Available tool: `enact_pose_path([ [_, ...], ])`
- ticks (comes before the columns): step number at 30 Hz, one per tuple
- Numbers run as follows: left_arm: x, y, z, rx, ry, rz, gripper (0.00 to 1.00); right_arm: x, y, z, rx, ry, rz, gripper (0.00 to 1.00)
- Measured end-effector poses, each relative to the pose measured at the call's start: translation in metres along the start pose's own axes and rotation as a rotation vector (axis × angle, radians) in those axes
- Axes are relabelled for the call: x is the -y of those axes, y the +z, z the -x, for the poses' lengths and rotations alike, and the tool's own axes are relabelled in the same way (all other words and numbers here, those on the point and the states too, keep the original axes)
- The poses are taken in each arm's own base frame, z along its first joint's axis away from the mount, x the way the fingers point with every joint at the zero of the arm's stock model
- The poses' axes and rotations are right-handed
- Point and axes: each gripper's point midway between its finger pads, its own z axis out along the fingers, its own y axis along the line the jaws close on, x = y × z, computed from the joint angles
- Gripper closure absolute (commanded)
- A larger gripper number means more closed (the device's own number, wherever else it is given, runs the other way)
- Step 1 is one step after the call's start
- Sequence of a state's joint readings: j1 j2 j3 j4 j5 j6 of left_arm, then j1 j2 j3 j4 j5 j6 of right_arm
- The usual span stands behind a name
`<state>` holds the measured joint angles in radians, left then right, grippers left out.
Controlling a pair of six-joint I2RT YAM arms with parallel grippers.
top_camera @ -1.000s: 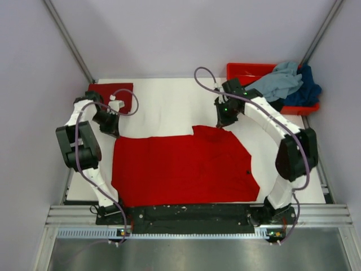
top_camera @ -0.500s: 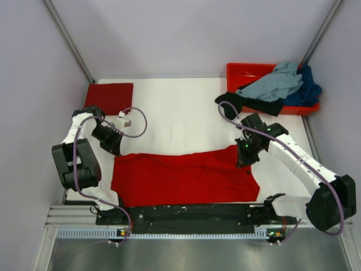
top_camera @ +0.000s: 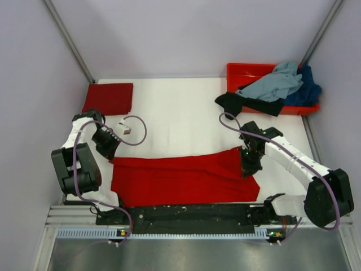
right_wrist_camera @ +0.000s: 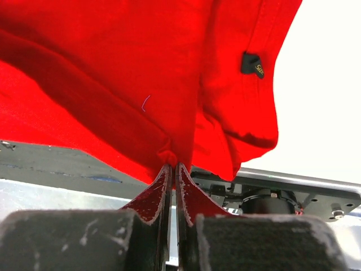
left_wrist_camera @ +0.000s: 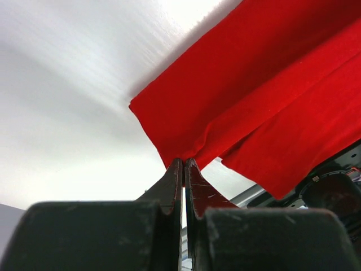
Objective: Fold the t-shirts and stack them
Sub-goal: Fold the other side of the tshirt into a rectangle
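A bright red t-shirt (top_camera: 180, 179) lies along the near edge of the table, its far half folded towards me. My left gripper (top_camera: 111, 156) is shut on its far left corner (left_wrist_camera: 169, 141). My right gripper (top_camera: 246, 169) is shut on its far right edge (right_wrist_camera: 180, 101), held a little above the table. A darker red t-shirt (top_camera: 109, 97) lies folded at the far left. Grey-blue (top_camera: 271, 83), black (top_camera: 248, 105) and dark blue (top_camera: 307, 87) t-shirts are heaped in and over the red-orange tray (top_camera: 242, 70) at the far right.
White table cover (top_camera: 175, 113) spreads behind the shirt. Grey walls stand left, right and behind. A metal rail (top_camera: 192, 217) with both arm bases runs along the near edge.
Both grippers have pulled the shirt's far edge towards the near edge, folding the shirt into a narrower band. The right arm has swung from near the tray down to the shirt's right side.
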<state>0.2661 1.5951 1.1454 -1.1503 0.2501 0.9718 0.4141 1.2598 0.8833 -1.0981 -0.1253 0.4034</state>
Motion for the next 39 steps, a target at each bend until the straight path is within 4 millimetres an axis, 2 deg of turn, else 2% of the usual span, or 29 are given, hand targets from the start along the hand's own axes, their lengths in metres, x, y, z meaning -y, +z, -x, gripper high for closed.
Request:
enact_pose_path([
  [2,-0.001,0.002,-0.005,-0.021,0.002,0.009,1.00,0.000,0.006,-0.004,-0.018,0.011,0.001,1.00],
  [3,-0.002,0.003,-0.007,-0.029,0.003,0.011,1.00,0.001,0.009,-0.005,-0.028,0.016,0.000,0.94],
  [4,-0.002,0.005,-0.008,-0.035,0.005,0.011,0.94,0.001,0.012,-0.007,-0.040,0.023,0.000,0.81],
  [5,-0.002,0.006,-0.010,-0.041,0.007,0.011,0.81,0.001,0.016,-0.010,-0.056,0.032,-0.001,0.66],
  [7,-0.002,0.009,-0.013,-0.058,0.021,0.005,0.62,0.003,0.022,-0.014,-0.088,0.049,-0.012,0.48],
  [8,-0.002,0.010,-0.016,-0.068,0.022,0.002,0.57,0.004,0.024,-0.016,-0.101,0.056,-0.021,0.45],
  [9,-0.002,0.010,-0.018,-0.079,0.022,0.001,0.46,0.005,0.025,-0.017,-0.111,0.062,-0.029,0.44],
  [10,-0.003,0.010,-0.019,-0.085,0.029,0.003,0.44,0.006,0.026,-0.017,-0.114,0.068,-0.036,0.44],
  [12,-0.005,0.009,-0.022,-0.103,0.039,0.012,0.41,0.009,0.025,-0.016,-0.112,0.072,-0.052,0.48],
  [14,-0.007,0.007,-0.026,-0.120,0.042,0.024,0.40,0.009,0.020,-0.013,-0.097,0.075,-0.065,0.57],
  [16,-0.011,0.000,-0.027,-0.129,0.045,0.036,0.41,0.003,0.010,-0.001,-0.047,0.055,-0.060,0.79],
  [17,-0.015,-0.004,-0.026,-0.128,0.048,0.050,0.43,-0.004,0.004,0.009,-0.002,0.030,-0.050,0.94],
  [18,-0.020,-0.010,-0.023,-0.120,0.049,0.070,0.45,-0.015,-0.003,0.020,0.049,-0.002,-0.031,1.00],
  [20,-0.028,-0.022,-0.015,-0.097,0.050,0.114,0.46,-0.043,-0.016,0.045,0.160,-0.071,0.032,1.00],
  [23,-0.033,-0.033,0.000,-0.056,0.046,0.147,0.44,-0.075,-0.021,0.074,0.243,-0.127,0.099,1.00],
  [25,-0.029,-0.034,0.008,-0.028,0.049,0.140,0.44,-0.090,-0.009,0.090,0.248,-0.153,0.110,1.00],
  [27,-0.021,-0.035,0.013,-0.010,0.053,0.122,0.43,-0.095,0.016,0.098,0.213,-0.174,0.091,1.00],
  [31,-0.009,-0.037,0.020,0.025,0.064,0.114,0.43,-0.101,0.054,0.084,0.117,-0.228,0.057,1.00],
  [36,-0.002,-0.035,0.021,0.024,0.062,0.098,0.43,-0.122,0.062,0.057,0.075,-0.303,0.109,1.00],
  [39,0.000,-0.035,0.021,0.022,0.061,0.094,0.44,-0.127,0.065,0.026,0.031,-0.336,0.142,1.00],
])
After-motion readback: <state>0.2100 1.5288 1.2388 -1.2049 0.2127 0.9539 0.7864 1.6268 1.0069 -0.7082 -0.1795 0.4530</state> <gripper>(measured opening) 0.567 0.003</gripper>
